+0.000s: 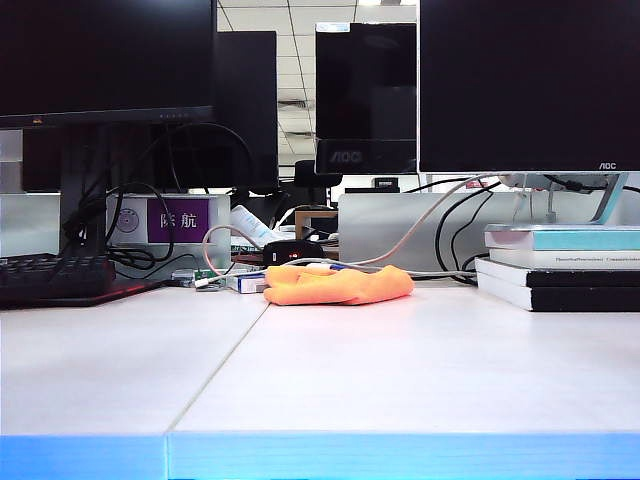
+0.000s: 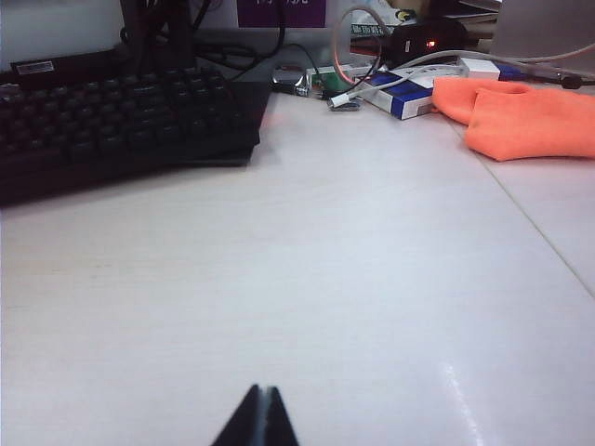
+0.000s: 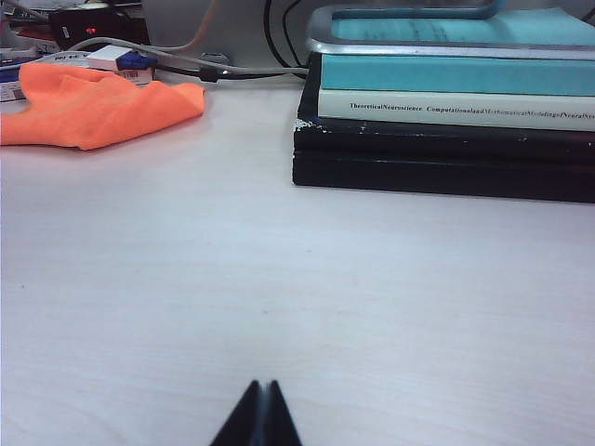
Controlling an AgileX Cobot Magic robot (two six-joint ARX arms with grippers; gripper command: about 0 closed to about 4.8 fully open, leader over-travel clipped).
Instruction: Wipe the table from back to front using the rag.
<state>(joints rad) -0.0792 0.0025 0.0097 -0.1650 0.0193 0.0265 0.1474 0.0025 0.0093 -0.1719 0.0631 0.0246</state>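
The rag (image 1: 338, 285) is seen lying crumpled at the back of the white worktop (image 1: 400, 370), between a black keyboard (image 1: 55, 278) and a stack of books (image 1: 560, 267) — touched by neither tool. The left tool (image 2: 259, 413) and the right tool (image 3: 258, 409) are both held closed, low over bare worktop, well apart from the rag.

A black keyboard (image 1: 55, 277) lies at the back left, below a dark monitor (image 1: 105, 60) — behind it sits a grey box with a purple label (image 1: 178, 219). Back right, a stack of books (image 1: 560, 268) — teal on top, black at the bottom — rests under an AOC monitor (image 1: 530, 85), with cables (image 1: 440, 225) and a small blue-and-white box (image 2: 409, 93) between.
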